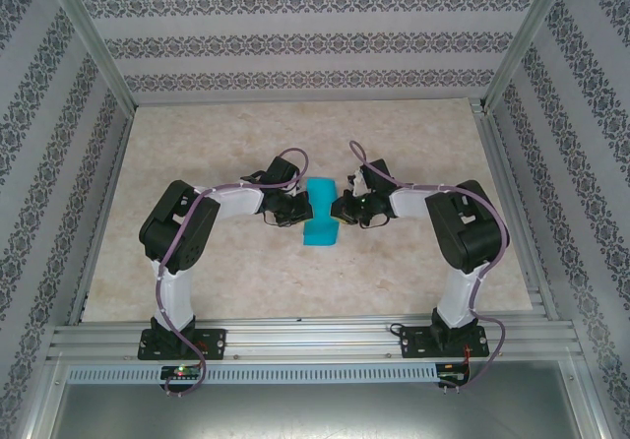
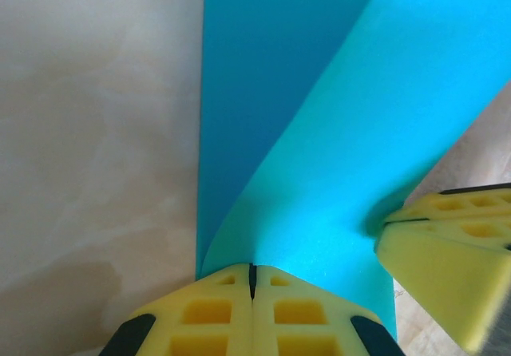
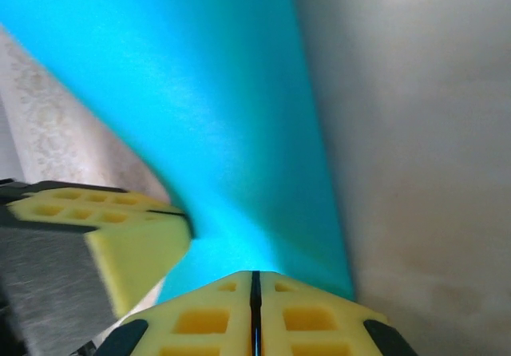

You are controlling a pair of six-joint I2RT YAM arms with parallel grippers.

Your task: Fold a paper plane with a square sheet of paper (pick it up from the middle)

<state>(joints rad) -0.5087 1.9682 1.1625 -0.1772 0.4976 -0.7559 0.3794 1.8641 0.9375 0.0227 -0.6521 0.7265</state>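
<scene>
Nearest to us, an aluminium rail (image 1: 315, 339) runs along the desk's near edge and carries the bases of both arms. The left arm (image 1: 177, 252) and the right arm (image 1: 463, 232) rise from it, and each bends inward toward the middle of the desk (image 1: 295, 134).

There the two grippers face each other with the square sheet of paper (image 1: 320, 224) between them. The left gripper (image 1: 298, 208) is on the sheet's left side and the right gripper (image 1: 345, 209) on its right.

In the left wrist view, we see the left gripper (image 2: 252, 270) with its yellow fingers pressed together, only a thin dark seam between them. They are clamped on the sheet's edge. From that pinch the turquoise sheet (image 2: 335, 156) curves up and away. Part of it lies flat on the pale marbled desk (image 2: 96, 132). At the right of that view the right gripper (image 2: 385, 224) bites the opposite edge.

In the right wrist view, the right gripper (image 3: 255, 274) likewise has its fingers together on the paper. The sheet (image 3: 207, 108) sweeps upward from them, and the left gripper (image 3: 188, 220) meets it at the left.

Beyond the grippers the desk stretches bare to the patterned walls (image 1: 295, 35).
</scene>
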